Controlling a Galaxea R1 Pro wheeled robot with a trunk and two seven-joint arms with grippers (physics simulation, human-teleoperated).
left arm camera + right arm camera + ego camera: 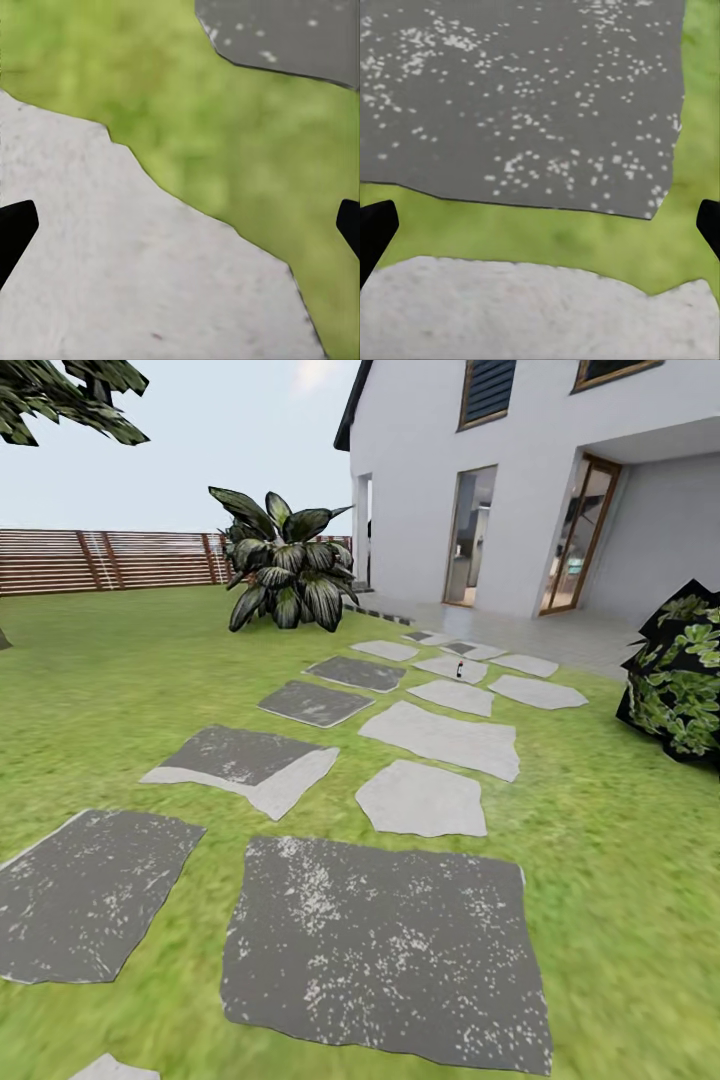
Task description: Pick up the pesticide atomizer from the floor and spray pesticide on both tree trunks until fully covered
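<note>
Far up the stone path, on a pale slab near the house, stands a small dark upright thing that may be the pesticide atomizer, though it is too small to tell for sure; it sits well apart from the robot, with several stepping stones between. By that reckoning the task is at its very start; nothing is picked up, no white specks of pesticide hang anywhere, and both trunks are yet to be sprayed. At the upper left corner of the head view a bough of dark foliage reaches in; whether it belongs to one of the trees I cannot tell.

The left gripper points down at a pale grey stone and a wedge of grass, its fingertips at either edge of the wrist view, spread wide with nothing between them; the right gripper is likewise agape and empty, over a dark speckled slab and a pale one beside it.

Underfoot lies the lawn, crossed by flat stones, dark and light; a broad-leaved plant grows by the house corner; a bush sits at the right edge; a slatted wooden fence closes the far side; the white house has glazed doors onto a paved porch.
</note>
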